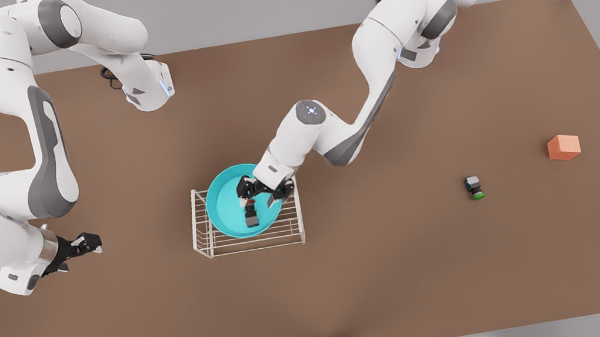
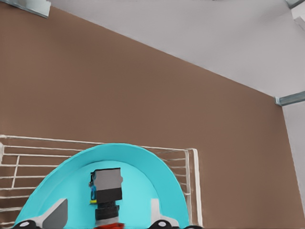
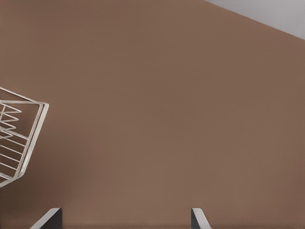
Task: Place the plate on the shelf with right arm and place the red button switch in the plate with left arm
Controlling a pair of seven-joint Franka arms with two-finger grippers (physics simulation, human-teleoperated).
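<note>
While the left hand (image 1: 266, 192) hovers with fingers apart around the tiny red-capped button switch (image 1: 250, 214) lying in the round turquoise plate (image 1: 225, 203) on the white wire shelf (image 1: 211, 248), the right hand (image 1: 90, 242), also spread, waits over bare brown table (image 1: 410, 271); grey walls beyond.

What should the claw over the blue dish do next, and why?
Probably lift straight up and pull away. The switch already lies inside the plate, which sits on the shelf, and the left claw stands open around it, fingers apart. The right claw waits open off to the front view's left.
</note>
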